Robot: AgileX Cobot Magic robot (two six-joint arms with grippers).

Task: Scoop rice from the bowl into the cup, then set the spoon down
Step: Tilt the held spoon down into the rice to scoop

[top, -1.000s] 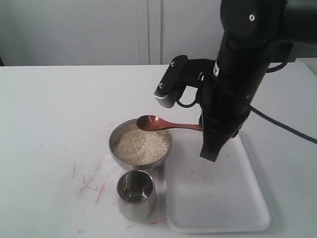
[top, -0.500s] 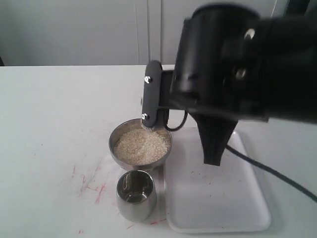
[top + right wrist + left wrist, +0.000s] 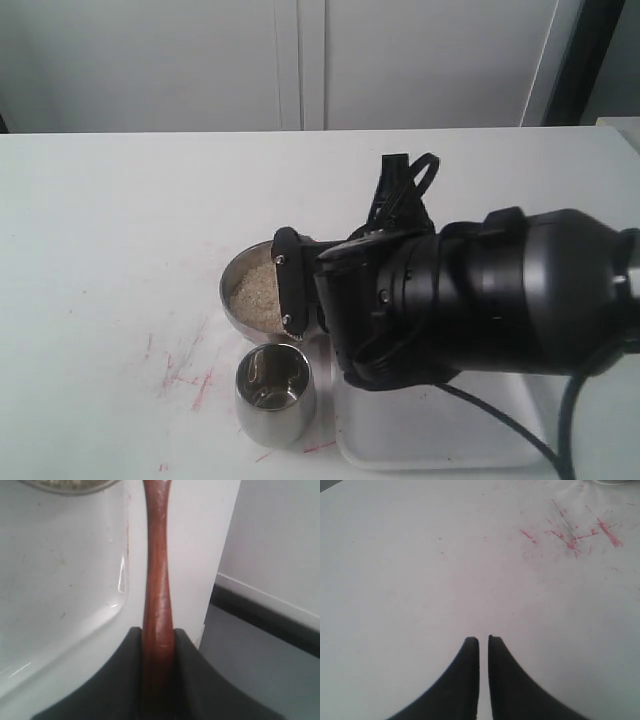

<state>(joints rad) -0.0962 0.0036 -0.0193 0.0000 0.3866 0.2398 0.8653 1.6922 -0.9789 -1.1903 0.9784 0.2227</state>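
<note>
1. White table (image 3: 120, 220) carries a white tray (image 3: 400, 437) on its right side.
2. Steel bowl (image 3: 228, 292) of rice (image 3: 257, 292) sits just behind the steel cup (image 3: 272, 405).
3. Right gripper (image 3: 158, 632) clamps the wooden spoon (image 3: 157, 570) by its handle. The left gripper (image 3: 483, 642) hangs over bare table, jaws nearly together and empty.
4. I'd dig shallow, lift level, and tip squarely over the cup's mouth.

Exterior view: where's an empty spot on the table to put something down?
The wide bare table left of the bowl and cup, past the red marks, and the strip behind the bowl toward the wall. It's crowded where bowl, cup, tray and the arm meet.
</note>
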